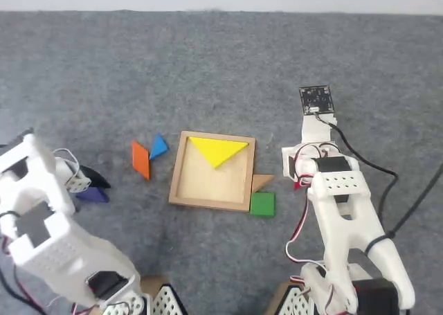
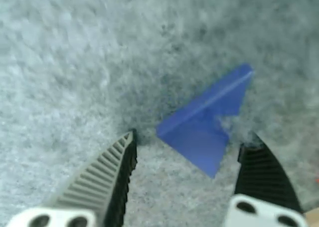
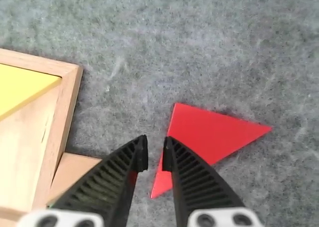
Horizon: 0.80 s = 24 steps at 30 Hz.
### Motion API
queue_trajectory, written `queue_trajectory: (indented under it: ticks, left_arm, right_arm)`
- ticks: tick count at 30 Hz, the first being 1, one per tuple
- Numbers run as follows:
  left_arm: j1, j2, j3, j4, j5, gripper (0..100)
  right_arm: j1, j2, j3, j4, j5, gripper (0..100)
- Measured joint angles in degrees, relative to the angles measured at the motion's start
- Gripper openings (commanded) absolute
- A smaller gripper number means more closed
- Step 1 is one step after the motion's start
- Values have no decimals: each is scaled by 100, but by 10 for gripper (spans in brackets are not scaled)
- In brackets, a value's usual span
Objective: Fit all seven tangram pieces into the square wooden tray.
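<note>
Left claw [image 2: 189, 139]: released wide, straddling the purple triangle [image 2: 204, 127] on the counter, seemingly lined up to pinch its edges.
Right claw [image 3: 154, 144]: nearly clenched, empty, over the red triangle [image 3: 209, 132] beside the tray [image 1: 178, 183].
Tray: holds the yellow triangle [image 1: 216, 151].

— First entry?
— Square wooden tray [image 1: 208, 203], lying mid-table on the grey carpet [image 1: 208, 66]. A yellow triangle [image 1: 217, 149] is sitting inside it along the far side, its point aiming at the near side.
— Loose pieces?
— An orange parallelogram [image 1: 140, 160] and a small blue triangle [image 1: 158, 147] are lying just beside each other, left of the tray. A tan triangle [image 1: 261, 183] and a green square [image 1: 262, 203] are resting just beside the tray's near right corner. A purple piece [image 1: 92, 195] is lying farther left, at the tip of the left arm [image 1: 41, 218].
— And the right arm [image 1: 339, 197]?
— Standing right of the tray, covering most of a red piece [image 1: 297, 184].
</note>
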Motion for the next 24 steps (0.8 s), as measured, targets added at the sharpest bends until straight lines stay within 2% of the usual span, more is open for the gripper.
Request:
queue_trajectory:
  ticks: [5, 17, 24]
  left_arm:
    - [0, 53, -105, 53, 0, 238]
    - [185, 62, -246, 53, -9, 220]
    - [220, 53, -281, 53, -9, 102]
  right_arm:
    - [-9, 0, 0, 0, 0, 63]
    - [0, 0, 0, 0, 62, 62]
    - [-9, 0, 0, 0, 158, 62]
